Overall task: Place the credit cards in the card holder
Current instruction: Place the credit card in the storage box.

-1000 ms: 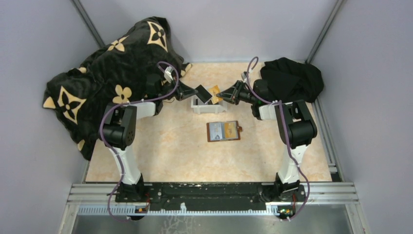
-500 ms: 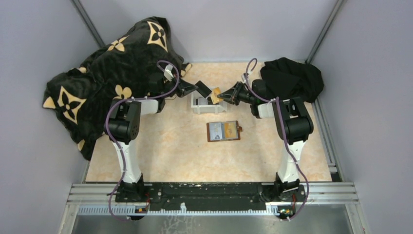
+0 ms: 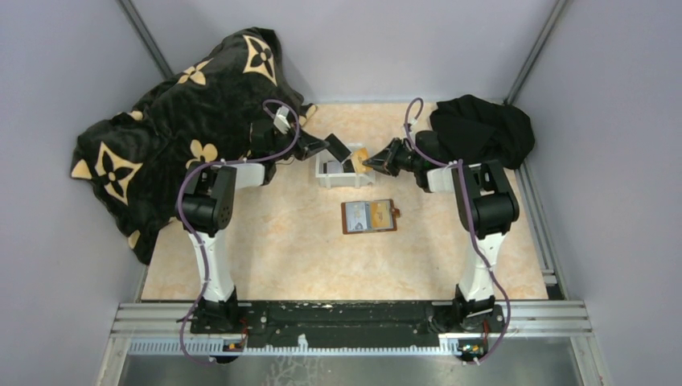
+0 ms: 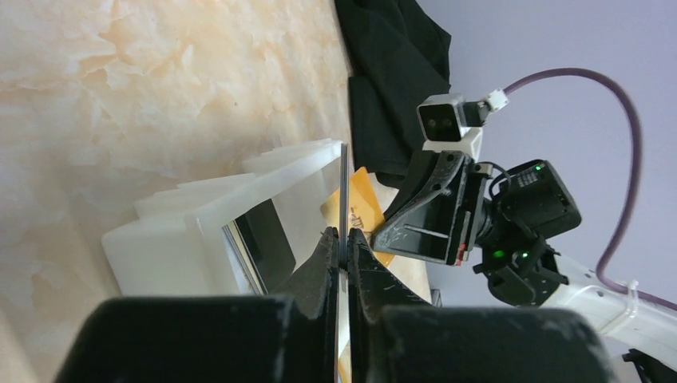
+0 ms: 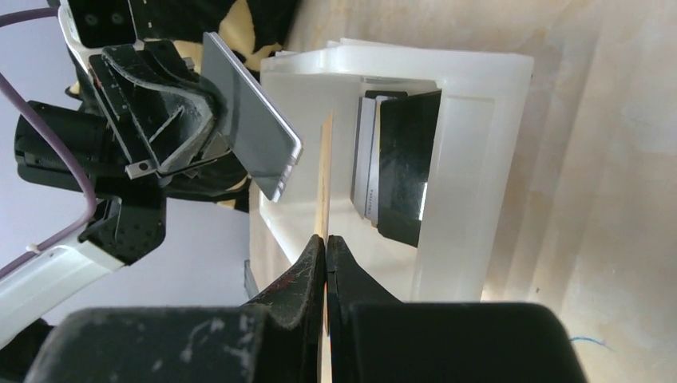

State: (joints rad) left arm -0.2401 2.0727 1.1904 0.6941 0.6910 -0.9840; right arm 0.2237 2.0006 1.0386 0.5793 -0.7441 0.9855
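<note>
My left gripper (image 3: 325,147) is shut on a grey-silver card (image 3: 337,147), held above the back left of the white tray (image 3: 344,180). In the left wrist view the card (image 4: 344,187) is edge-on between the fingertips (image 4: 345,236). My right gripper (image 3: 372,160) is shut on a gold-tan card (image 3: 361,154) above the tray's back right; the right wrist view shows that card (image 5: 326,171) edge-on in the gripper (image 5: 326,241). A black card (image 5: 401,163) and a silver card (image 5: 366,159) stand inside the tray. The reddish-brown card holder (image 3: 368,215) lies open in front of the tray.
A black blanket with tan flowers (image 3: 181,121) is heaped at the back left, close behind the left arm. A black cloth (image 3: 482,129) lies at the back right behind the right arm. Grey walls enclose the table.
Both grippers have come down toward the tray with their cards. The right gripper has shifted only slightly to the right, and the two cards are still close together.
</note>
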